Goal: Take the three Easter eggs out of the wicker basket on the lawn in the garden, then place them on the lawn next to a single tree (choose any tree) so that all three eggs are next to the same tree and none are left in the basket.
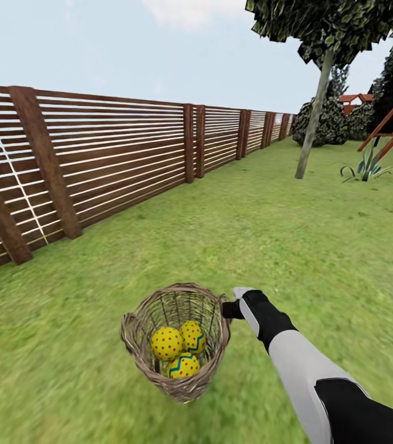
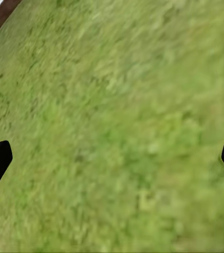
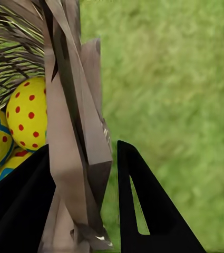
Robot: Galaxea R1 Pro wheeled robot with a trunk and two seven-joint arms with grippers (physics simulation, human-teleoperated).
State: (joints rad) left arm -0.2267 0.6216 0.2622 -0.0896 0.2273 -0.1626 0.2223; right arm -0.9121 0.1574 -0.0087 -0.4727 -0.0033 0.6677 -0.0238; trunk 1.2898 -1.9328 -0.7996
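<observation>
The right gripper (image 1: pixel 226 308) pinches the rim of the wicker basket (image 1: pixel 136 341), one finger (image 3: pixel 17 211) inside the wall and the other outside. Three Easter eggs (image 1: pixel 181 350) sit together in the basket's bowl above the lawn (image 1: pixel 282 234). The left gripper (image 2: pixel 112 158) hangs spread wide over bare grass, holding nothing. Farther off, a slatted wooden fence (image 1: pixel 116 154) runs along the left, and the slim-trunked tree (image 1: pixel 313 120) stands well beyond.
</observation>
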